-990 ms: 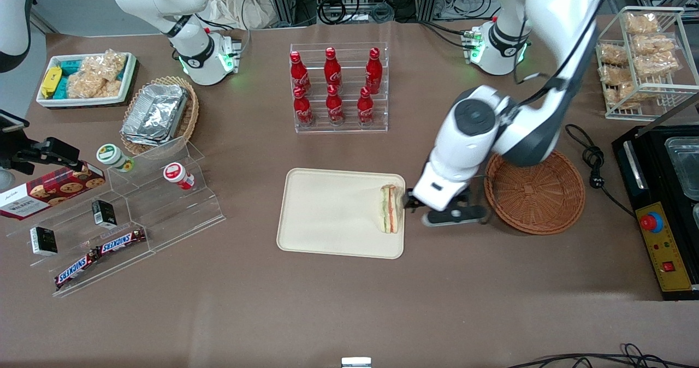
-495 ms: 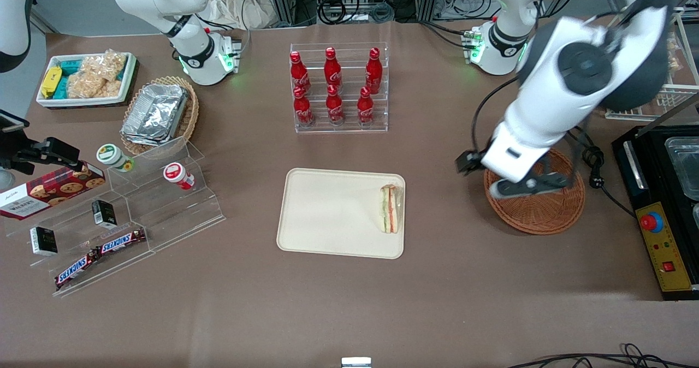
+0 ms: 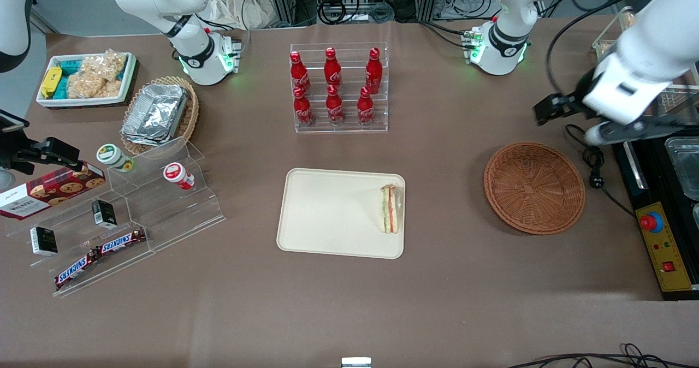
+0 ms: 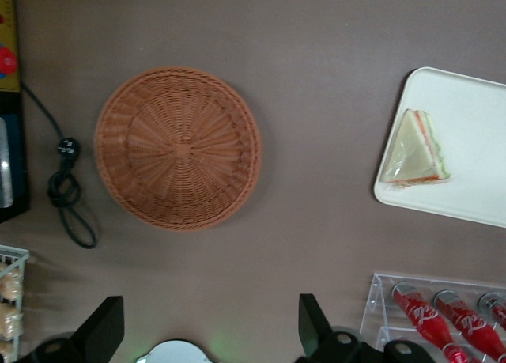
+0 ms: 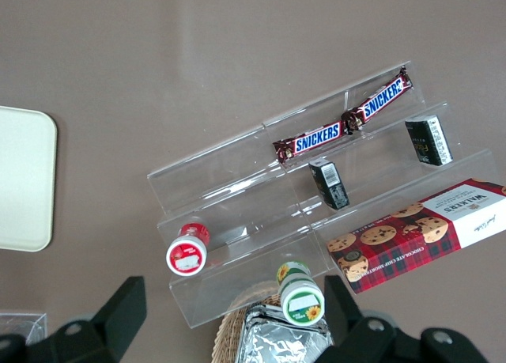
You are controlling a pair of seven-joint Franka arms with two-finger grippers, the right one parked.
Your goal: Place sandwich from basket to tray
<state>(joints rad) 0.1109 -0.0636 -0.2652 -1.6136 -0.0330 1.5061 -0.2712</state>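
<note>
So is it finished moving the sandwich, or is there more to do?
It looks finished. The sandwich lies on the tray, near the edge closest to the basket, which holds nothing. The gripper is open, holds nothing and hangs high above the table, farther from the front camera than the basket. Nothing visible seems left to do.

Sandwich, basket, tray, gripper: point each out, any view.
sandwich (image 3: 390, 209): front view, middle of the wrapped wedge.
basket (image 3: 534, 187): front view, centre of the woven floor, nothing in it.
tray (image 3: 327, 212): front view, bare surface beside the sandwich.
gripper (image 4: 209, 331): left wrist view, gap between the open fingers, high above the table.
</note>
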